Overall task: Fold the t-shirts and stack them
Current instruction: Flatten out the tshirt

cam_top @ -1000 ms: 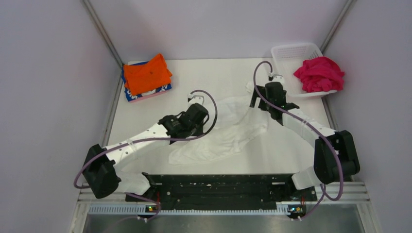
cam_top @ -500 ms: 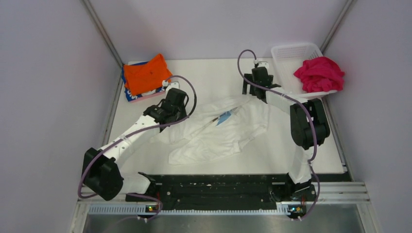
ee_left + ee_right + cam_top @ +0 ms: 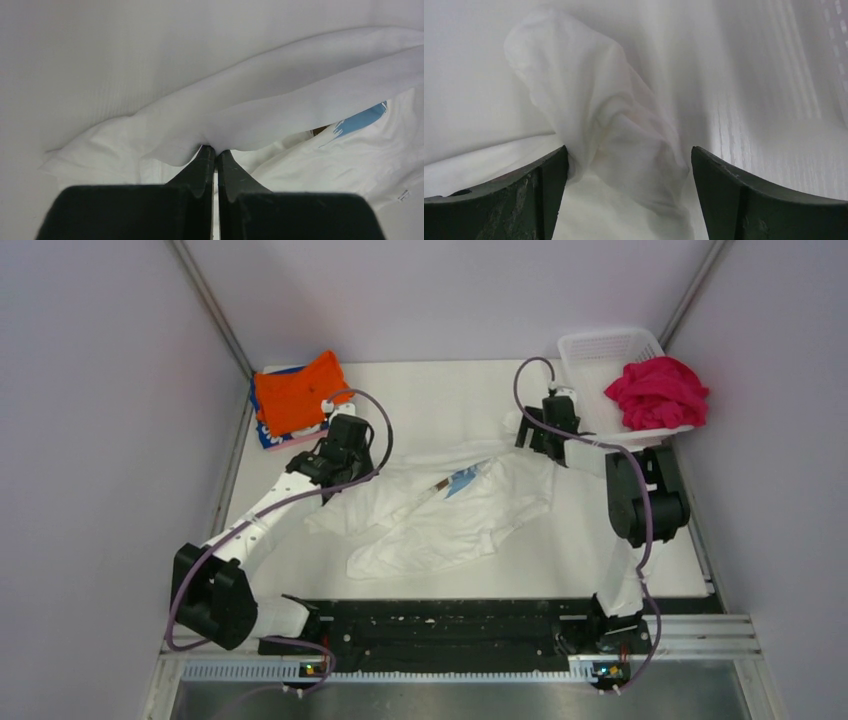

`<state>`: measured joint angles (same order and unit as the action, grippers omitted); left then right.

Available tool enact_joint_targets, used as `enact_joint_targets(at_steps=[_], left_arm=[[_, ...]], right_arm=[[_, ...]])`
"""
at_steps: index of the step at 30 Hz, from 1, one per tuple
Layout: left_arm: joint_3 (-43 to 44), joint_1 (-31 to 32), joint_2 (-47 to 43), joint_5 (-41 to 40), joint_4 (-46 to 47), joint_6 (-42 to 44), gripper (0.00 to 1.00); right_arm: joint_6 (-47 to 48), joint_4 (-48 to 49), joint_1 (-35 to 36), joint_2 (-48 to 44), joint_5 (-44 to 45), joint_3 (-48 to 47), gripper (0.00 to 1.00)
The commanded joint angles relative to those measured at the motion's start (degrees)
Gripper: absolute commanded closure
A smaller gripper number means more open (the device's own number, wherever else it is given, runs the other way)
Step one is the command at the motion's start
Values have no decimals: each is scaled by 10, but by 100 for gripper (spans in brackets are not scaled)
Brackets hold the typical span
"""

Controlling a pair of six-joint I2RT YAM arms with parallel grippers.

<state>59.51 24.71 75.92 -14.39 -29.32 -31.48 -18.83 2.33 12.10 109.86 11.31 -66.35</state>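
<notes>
A white t-shirt (image 3: pixel 450 510) with a blue and brown print lies crumpled across the middle of the table. My left gripper (image 3: pixel 216 149) is shut on a fold of the white t-shirt (image 3: pixel 280 100) and holds it lifted at the shirt's left end (image 3: pixel 345 455). My right gripper (image 3: pixel 629 155) is open, its jaws either side of a bunched corner of the white t-shirt (image 3: pixel 599 110) at the far right end (image 3: pixel 545 435). An orange t-shirt (image 3: pixel 295 395) lies folded on a blue-patterned one (image 3: pixel 270 435) at the far left. A magenta t-shirt (image 3: pixel 655 390) hangs over the basket.
A white mesh basket (image 3: pixel 600 350) stands at the far right corner, close to my right gripper. Grey walls close in the table on the left, back and right. A black rail (image 3: pixel 450 625) runs along the near edge.
My left gripper has pulled the shirt's left part further left and back, stretching the shirt and baring its blue print. My right gripper has come down toward the table.
</notes>
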Motion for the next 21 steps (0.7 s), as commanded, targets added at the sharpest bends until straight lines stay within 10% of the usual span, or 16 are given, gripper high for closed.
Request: enact_joint_targets(at_steps=[1, 8, 21], left_arm=[[19, -14, 11, 14, 34, 12, 100], [23, -28, 32, 22, 41, 8, 100], [22, -45, 31, 27, 51, 8, 100]], right_arm=[[-6, 84, -27, -75, -87, 31, 11], [-8, 111, -65, -101, -216, 76, 11], [22, 29, -67, -72, -137, 75, 26]])
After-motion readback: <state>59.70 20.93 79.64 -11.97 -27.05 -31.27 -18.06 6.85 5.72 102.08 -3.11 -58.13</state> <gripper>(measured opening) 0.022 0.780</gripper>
